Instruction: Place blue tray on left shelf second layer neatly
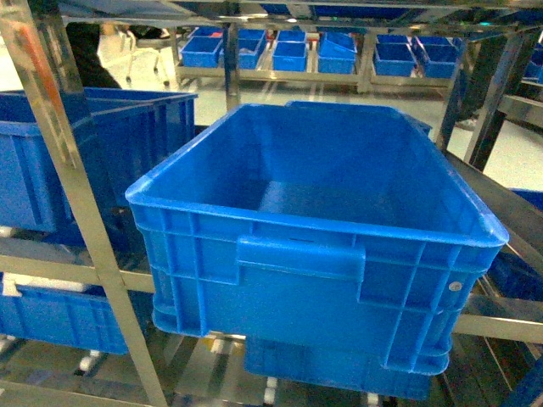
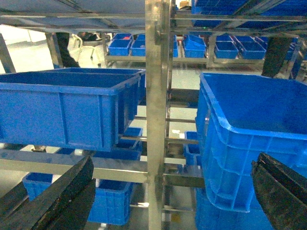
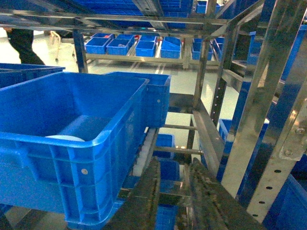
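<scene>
**Op A:** Log entry. State of the jaws, left gripper (image 2: 172, 160)?

**Op B:** Wide. In my left wrist view one dark finger (image 2: 62, 196) sits low at the left edge and the other low at the right edge, with nothing between them. Ahead of the gap stands the steel shelf upright (image 2: 157, 96). A deep blue crate (image 2: 249, 124) is ahead and right of the jaws, and a second crate (image 2: 62, 105) rests on a shelf rail ahead and left.

**Op A:** Right gripper (image 3: 172, 165)?

**Op B:** Narrow. The jaws are drawn nearly together with only a slim gap, and I see nothing held. They sit just right of the deep crate's near corner, by the shelf rollers.

**Op A:** Blue tray?

**Op B:** It is the deep crate, ahead and left of the right jaws. Inside, I note a pale curved edge (image 3: 64, 138) lying on the floor by the near wall. I read it as some white item; the rest is hidden by the wall. The head view shows the crate's interior. Neither gripper touches the crate.

**Op A:** Background?

**Op B:** Small blue bins (image 3: 124, 45) on a far rack.
</scene>
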### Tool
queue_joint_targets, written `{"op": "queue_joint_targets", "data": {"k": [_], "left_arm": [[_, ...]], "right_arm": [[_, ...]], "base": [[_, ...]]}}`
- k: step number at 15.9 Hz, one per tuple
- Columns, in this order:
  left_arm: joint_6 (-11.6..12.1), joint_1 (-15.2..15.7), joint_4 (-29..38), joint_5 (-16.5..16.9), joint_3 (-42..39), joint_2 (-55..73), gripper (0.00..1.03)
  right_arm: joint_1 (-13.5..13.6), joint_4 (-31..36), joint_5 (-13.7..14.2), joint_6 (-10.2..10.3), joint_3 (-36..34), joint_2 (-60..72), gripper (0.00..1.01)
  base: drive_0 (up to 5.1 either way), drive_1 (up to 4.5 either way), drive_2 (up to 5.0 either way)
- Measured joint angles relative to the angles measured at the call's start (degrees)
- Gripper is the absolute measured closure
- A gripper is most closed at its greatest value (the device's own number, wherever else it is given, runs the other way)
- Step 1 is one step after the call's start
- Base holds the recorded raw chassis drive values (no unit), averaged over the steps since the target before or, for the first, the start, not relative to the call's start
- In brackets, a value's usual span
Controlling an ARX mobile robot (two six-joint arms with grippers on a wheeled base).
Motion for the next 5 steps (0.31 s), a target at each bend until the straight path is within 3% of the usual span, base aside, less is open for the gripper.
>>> {"op": "queue_joint_targets", "data": {"k": [5], "left_arm": [[0.0, 0.0, 0.0, 0.0, 0.0, 0.0, 0.05]], "right_arm": [[0.0, 0.0, 0.0, 0.0, 0.0, 0.0, 0.30]], "base": [[0.0, 0.00, 0.0]]}}
